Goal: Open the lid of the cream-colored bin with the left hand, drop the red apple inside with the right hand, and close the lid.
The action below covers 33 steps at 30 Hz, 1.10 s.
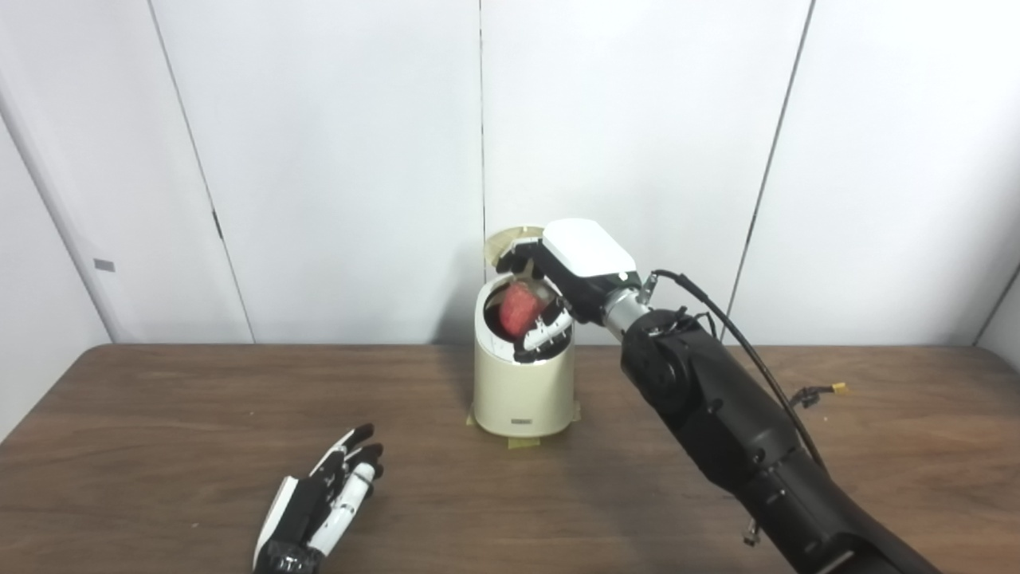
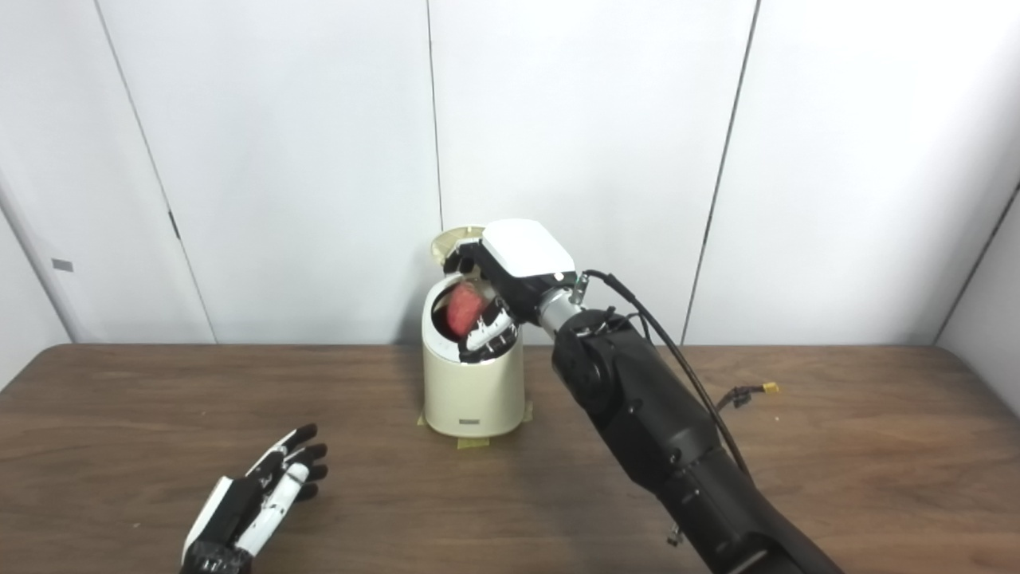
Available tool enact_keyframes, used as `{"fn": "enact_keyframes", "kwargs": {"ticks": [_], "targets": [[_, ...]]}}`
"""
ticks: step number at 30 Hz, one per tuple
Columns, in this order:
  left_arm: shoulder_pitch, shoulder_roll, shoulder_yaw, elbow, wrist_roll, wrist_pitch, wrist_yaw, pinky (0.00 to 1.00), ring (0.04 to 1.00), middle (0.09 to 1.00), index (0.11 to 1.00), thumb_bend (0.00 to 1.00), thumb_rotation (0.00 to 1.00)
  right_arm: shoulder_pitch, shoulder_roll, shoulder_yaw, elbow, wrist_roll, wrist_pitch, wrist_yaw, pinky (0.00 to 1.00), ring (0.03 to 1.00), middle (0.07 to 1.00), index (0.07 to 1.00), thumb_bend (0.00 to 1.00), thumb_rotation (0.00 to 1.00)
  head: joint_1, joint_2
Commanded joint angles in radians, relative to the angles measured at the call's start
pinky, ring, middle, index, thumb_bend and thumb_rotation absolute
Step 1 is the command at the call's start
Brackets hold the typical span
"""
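The cream-colored bin [image 1: 522, 395] stands at the back middle of the table with its lid [image 1: 510, 241] tipped up behind the opening. My right hand [image 1: 558, 287] is over the bin's mouth, letting go of the red apple [image 1: 519, 309], which sits just inside the rim. The apple also shows in the right eye view [image 2: 463, 309]. My left hand [image 1: 323, 498] lies low over the table at the front left, fingers apart and empty, well away from the bin.
The bin is fixed to the brown wooden table [image 1: 159, 414] with tape at its base [image 1: 526, 441]. White wall panels stand close behind it. A loose cable with a yellow plug [image 1: 821, 391] hangs off my right arm.
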Motion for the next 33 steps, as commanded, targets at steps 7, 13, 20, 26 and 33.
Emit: {"fn": "enact_keyframes", "kwargs": {"ticks": [7, 13, 20, 26, 33], "targets": [[-0.018, 0.008, -0.008, -0.028, 0.006, -0.010, -0.005, 0.86, 0.849, 0.881, 0.934, 0.31, 0.71, -0.061, -0.011, -0.010, -0.033, -0.005, 0.017, -0.012, 0.59, 0.693, 0.723, 0.695, 0.87, 0.19, 0.001, 0.003], [-0.018, 0.007, -0.009, -0.033, 0.011, -0.003, -0.003, 0.85, 0.855, 0.886, 0.935, 0.31, 0.72, -0.062, -0.009, -0.012, -0.033, -0.003, 0.020, -0.012, 0.55, 0.661, 0.699, 0.691, 0.86, 0.17, 0.001, 0.003], [-0.019, 0.009, -0.006, -0.034, 0.008, 0.001, -0.005, 0.85, 0.849, 0.882, 0.937, 0.32, 0.72, -0.044, -0.003, -0.052, -0.064, 0.055, 0.004, -0.028, 0.53, 0.643, 0.684, 0.666, 0.82, 0.10, -0.006, 0.010], [-0.029, 0.007, 0.006, -0.014, -0.011, -0.008, -0.006, 0.85, 0.852, 0.885, 0.939, 0.30, 0.71, -0.002, 0.000, -0.152, -0.138, 0.181, -0.006, -0.037, 0.49, 0.592, 0.635, 0.622, 0.75, 0.05, -0.011, 0.009], [-0.045, 0.009, 0.015, 0.012, -0.024, -0.023, -0.008, 0.84, 0.846, 0.884, 0.937, 0.30, 0.67, 0.066, -0.008, -0.239, -0.293, 0.269, 0.117, 0.030, 0.53, 0.582, 0.607, 0.500, 0.52, 0.14, -0.014, 0.007]]}}
